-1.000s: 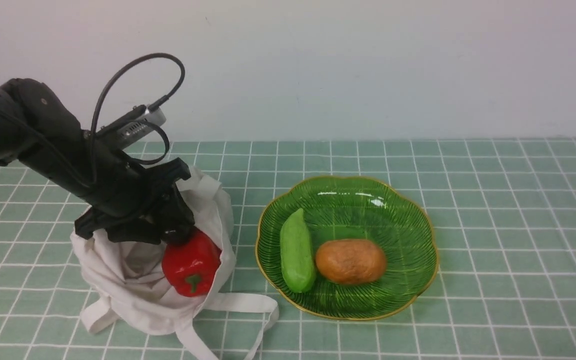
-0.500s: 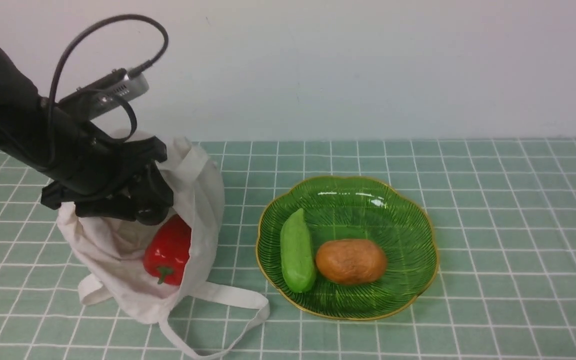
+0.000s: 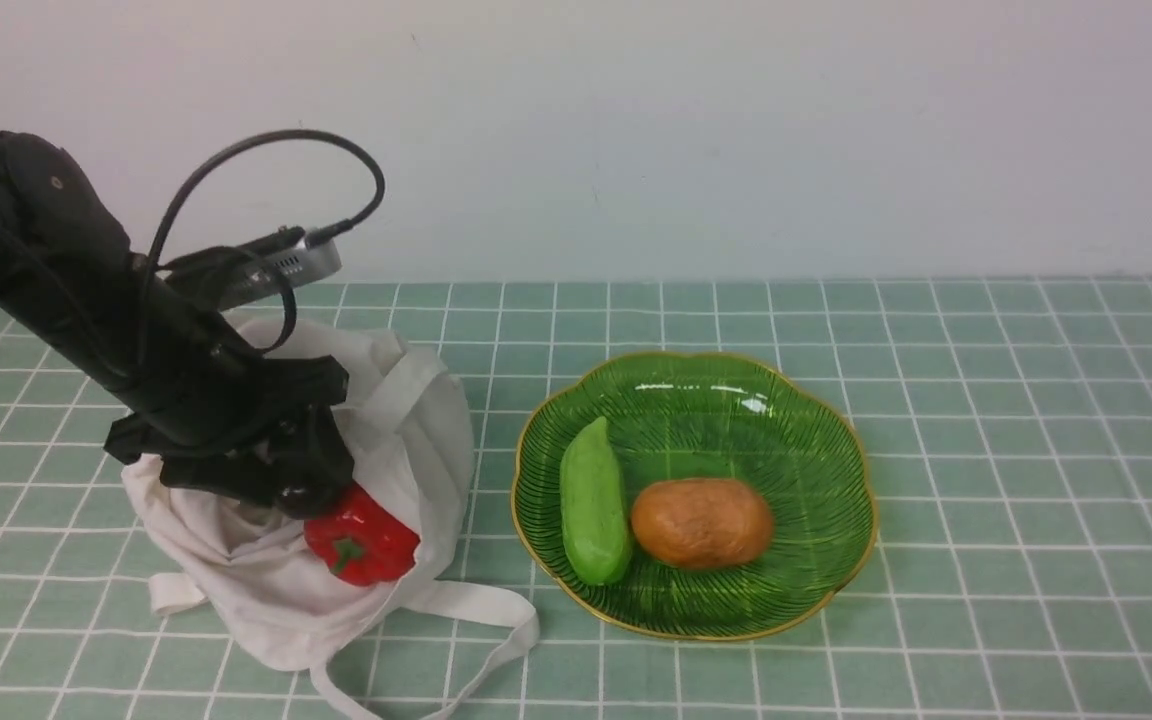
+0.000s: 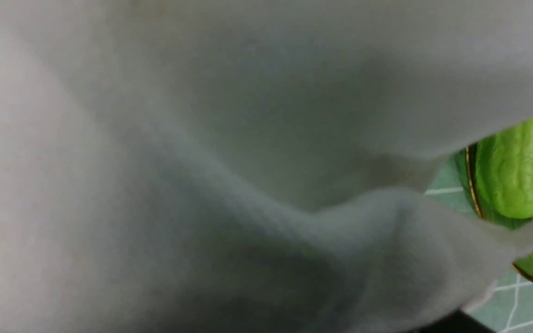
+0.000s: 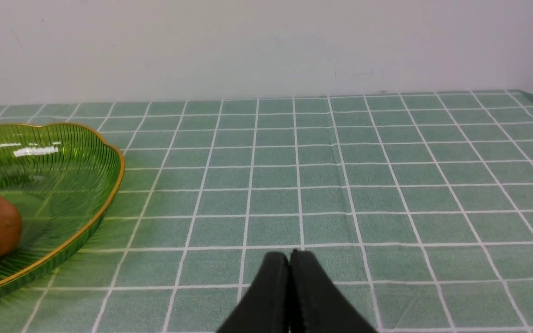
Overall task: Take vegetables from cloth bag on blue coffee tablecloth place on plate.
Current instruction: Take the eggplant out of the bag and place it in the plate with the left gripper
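The off-white cloth bag (image 3: pixel 406 430) lies slumped on the tablecloth (image 3: pixel 986 400) at the left, mouth facing me. A glossy red bell pepper (image 3: pixel 364 545) rests in that mouth, green stem towards me. My left gripper (image 3: pixel 301 490) reaches into the bag just above and left of the pepper, touching or nearly touching it; its jaws are hidden by its own body. In the left wrist view, blurred bag cloth (image 4: pixel 201 162) fills nearly everything. The green plate (image 3: pixel 696 390) sits to the right of the bag. My right gripper (image 5: pixel 289 253) is shut and empty over bare cloth right of the plate (image 5: pixel 63 152).
On the plate lie a pale green oblong vegetable (image 3: pixel 594 500) and a brown potato (image 3: pixel 701 522). A bag strap (image 3: pixel 496 610) loops out towards the plate's near-left rim. A white wall stands behind the table.
The left arm lifted the bag and pepper up and to the left, then came back down. The bag has slumped again and the pepper now lies lower in its mouth.
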{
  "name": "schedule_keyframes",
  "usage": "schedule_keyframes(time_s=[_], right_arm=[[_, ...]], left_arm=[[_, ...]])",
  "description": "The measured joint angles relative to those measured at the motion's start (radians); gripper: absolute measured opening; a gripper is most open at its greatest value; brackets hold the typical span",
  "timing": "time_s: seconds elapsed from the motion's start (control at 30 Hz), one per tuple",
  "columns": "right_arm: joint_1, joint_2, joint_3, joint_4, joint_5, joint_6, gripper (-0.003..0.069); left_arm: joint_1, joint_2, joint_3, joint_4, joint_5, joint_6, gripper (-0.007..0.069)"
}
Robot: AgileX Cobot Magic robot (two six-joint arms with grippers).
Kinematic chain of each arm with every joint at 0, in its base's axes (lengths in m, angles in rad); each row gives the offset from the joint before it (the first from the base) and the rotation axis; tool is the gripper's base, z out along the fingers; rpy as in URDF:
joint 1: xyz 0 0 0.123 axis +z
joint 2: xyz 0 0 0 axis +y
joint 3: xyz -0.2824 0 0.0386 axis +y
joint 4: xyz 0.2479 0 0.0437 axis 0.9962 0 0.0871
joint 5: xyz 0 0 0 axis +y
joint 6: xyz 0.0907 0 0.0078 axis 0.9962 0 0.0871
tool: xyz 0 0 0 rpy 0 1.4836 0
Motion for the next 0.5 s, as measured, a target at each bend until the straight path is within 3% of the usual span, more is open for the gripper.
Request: schedule_keyframes(time_s=[0.1, 0.27, 0.43, 0.5], right_arm=[[0.0, 0.0, 0.0, 0.0, 0.0, 0.0, -0.001], [0.0, 0.0, 0.0, 0.0, 0.0, 0.0, -0.001], [0.0, 0.0, 0.0, 0.0, 0.0, 0.0, -0.001], [0.0, 0.0, 0.0, 0.0, 0.0, 0.0, -0.001]], left_arm=[[0.0, 0.008, 0.0, 0.038, 0.002, 0.005, 0.0502], [0.0, 0.01, 0.0, 0.082, 0.028, 0.005, 0.0531], [0.0, 0.01, 0.0, 0.111, 0.031, 0.009, 0.0499], [0.0, 0.01, 0.0, 0.102, 0.031, 0.026, 0.043]])
